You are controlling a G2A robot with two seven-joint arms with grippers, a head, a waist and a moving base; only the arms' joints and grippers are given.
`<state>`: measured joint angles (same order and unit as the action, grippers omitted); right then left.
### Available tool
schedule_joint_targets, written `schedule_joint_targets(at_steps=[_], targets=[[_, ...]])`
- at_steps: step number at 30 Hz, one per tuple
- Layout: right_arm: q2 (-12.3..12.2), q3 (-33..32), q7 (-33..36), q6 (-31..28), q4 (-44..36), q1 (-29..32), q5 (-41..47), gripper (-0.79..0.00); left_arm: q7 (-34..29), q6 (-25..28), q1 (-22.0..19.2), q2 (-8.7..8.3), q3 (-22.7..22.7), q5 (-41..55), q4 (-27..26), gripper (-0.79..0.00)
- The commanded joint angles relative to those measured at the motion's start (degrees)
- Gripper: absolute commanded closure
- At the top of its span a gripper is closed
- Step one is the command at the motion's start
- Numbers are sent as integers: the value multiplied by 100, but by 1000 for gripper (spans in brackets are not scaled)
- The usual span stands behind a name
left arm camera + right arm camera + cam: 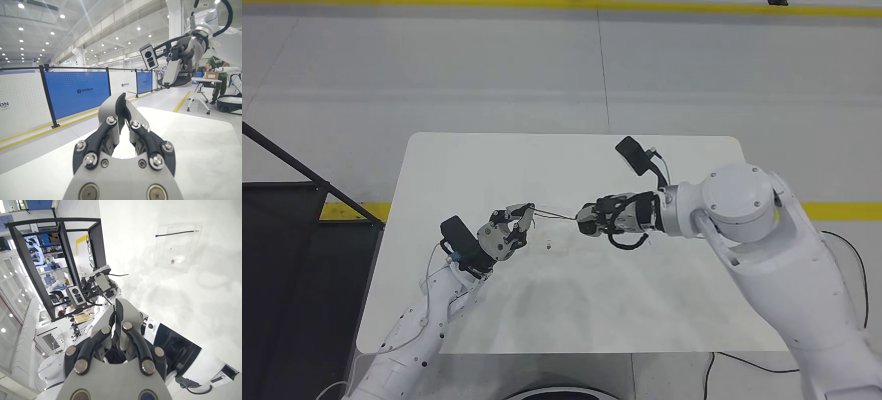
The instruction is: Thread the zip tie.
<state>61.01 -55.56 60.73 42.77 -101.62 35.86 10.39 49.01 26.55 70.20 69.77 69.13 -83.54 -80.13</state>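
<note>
Roughly over the middle of the table, held clear of the surface: the zip tie, strung between both claws. Clamped at its left end by the left gripper, pads pressed together on the thin black strap. Pinched together as well at the right gripper, seemingly on the tie's other end, though too small to say whether head or tip.

Runs left to right along its long axis, drifting slightly nearer toward the right. Viewed from the right wrist, pokes a free length of the zip tie out of the left gripper, slanting down over the table, not at the right gripper. Viewed from the left wrist, faces the right gripper almost tip to tip with the left gripper, with open air between.

Turns, by this reading, on one line only: get the strap's axis pointed straight at the right claw and close the left-to-right gap along it. Likely to miss the head's slot with any near-far or up-down offset. Equally close to the tie on both sides, so feeding looks possible from either arm.

Well apart from both claws, flat on a clear sheet on the table: a second black tie.
</note>
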Motion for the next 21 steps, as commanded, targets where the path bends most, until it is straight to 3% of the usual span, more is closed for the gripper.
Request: schedule_joint_targets(at_steps=[1, 21], targets=[[-6, 11, -5, -1, -1, -4, 4, 0, 0, 0, 0, 0, 0, 0, 0, 0], [-73, 77, -85, 89, -31, -30, 56, 0, 0, 0, 0, 0, 0, 0, 0, 0]])
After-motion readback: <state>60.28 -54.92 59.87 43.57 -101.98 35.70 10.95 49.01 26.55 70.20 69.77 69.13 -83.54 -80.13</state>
